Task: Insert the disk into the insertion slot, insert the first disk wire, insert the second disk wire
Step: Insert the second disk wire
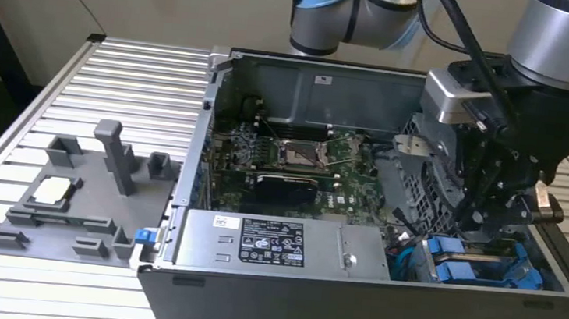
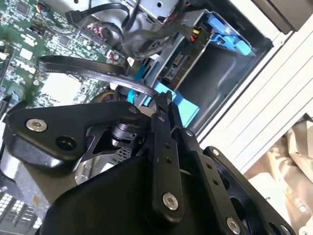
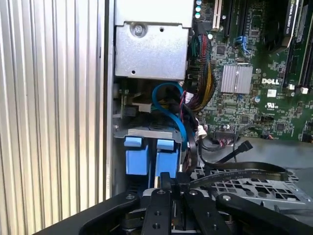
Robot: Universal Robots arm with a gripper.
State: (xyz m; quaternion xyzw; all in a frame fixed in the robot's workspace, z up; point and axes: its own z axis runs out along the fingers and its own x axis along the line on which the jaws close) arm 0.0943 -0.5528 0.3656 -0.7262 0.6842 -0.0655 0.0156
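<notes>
From the exterior view's left, past the grey holder [image 1: 72, 194] on the table and the motherboard [image 1: 295, 160], the blue-framed disk [image 1: 473, 270] already sits in its slot [image 1: 422, 192], gripper [image 1: 503, 220] just above, fingers' state unclear, wiring seemingly unfinished.

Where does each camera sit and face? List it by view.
Exterior view: above the open computer case, looking down; arm and gripper show.
First wrist view: on the wrist, looking past the gripper at blue drive carriers.
Second wrist view: likewise, from another side.
Both wrist views share gripper, carriers, motherboard.
</notes>
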